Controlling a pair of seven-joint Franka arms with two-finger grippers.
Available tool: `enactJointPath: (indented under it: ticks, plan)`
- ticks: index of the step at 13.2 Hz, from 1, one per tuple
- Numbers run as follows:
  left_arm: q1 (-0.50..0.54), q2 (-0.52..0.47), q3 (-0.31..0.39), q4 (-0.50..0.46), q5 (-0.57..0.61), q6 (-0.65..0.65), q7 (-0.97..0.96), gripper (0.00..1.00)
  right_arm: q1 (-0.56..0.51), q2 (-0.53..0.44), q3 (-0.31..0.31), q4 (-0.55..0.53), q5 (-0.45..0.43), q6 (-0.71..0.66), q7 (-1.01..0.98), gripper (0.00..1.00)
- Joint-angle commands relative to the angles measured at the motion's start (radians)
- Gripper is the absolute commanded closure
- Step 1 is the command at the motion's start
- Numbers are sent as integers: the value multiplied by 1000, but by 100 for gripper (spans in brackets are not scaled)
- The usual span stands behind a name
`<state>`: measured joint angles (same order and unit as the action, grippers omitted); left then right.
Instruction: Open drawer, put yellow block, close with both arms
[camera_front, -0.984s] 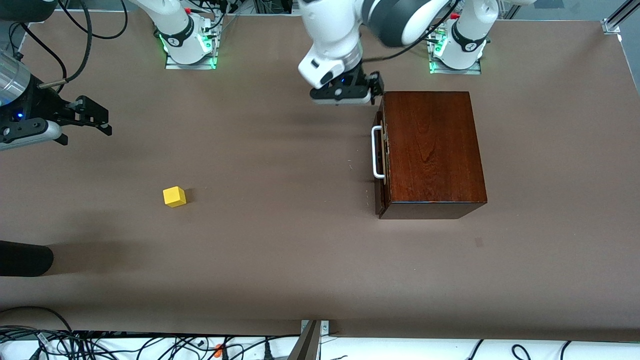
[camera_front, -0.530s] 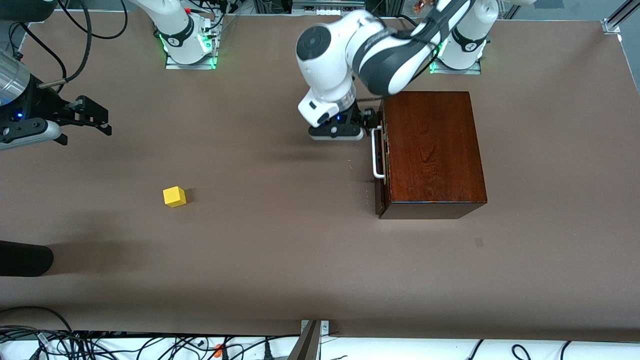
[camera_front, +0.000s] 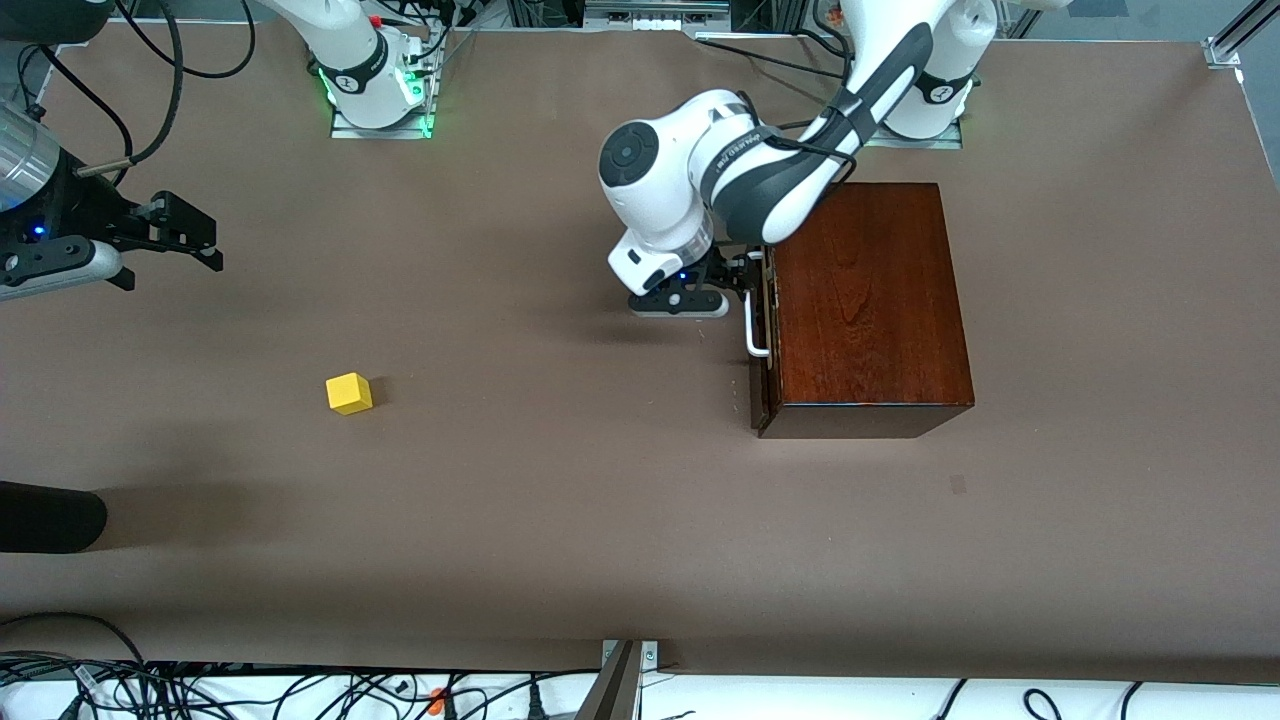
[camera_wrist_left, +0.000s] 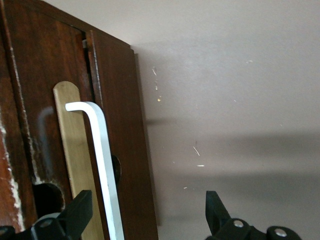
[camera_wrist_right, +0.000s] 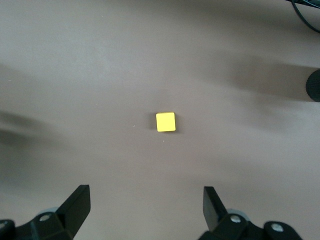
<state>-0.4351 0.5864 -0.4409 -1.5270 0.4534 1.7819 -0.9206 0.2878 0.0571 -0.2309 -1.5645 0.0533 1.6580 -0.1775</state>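
Note:
The dark reddish-brown wooden box (camera_front: 860, 300) stands toward the left arm's end of the table. Its drawer (camera_front: 763, 380) is pushed in, and the dark front with the white loop handle (camera_front: 752, 335) faces the right arm's end. My left gripper (camera_front: 748, 278) is low at the drawer front and open. In the left wrist view the handle (camera_wrist_left: 102, 165) runs between its fingers (camera_wrist_left: 80, 210), close to one of them, with the left gripper (camera_wrist_left: 147, 212) not touching it. The yellow block (camera_front: 349, 393) lies alone on the table. My right gripper (camera_front: 195, 240) hovers open and empty, the yellow block (camera_wrist_right: 165, 122) ahead of the right gripper (camera_wrist_right: 147, 205).
A black rounded object (camera_front: 50, 517) juts in over the table edge at the right arm's end. Cables (camera_front: 200, 690) run along the edge nearest the front camera. Both arm bases (camera_front: 375, 90) stand at the table's back edge.
The left arm has come down and carried its gripper along the drawer front to the handle. The right arm waits, unmoved, and the yellow block has stayed put.

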Motion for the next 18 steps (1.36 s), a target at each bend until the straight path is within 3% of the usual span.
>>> enactJointPath:
  ticks: [1,18]
  plan:
    - [19,-16,-4,-50,27,28,-62,0,-7,10,-1,27,11,-18,-13,0]
    - [7,61,2,-42,82,94,-147,0,-7,10,-4,27,11,-20,-13,0]
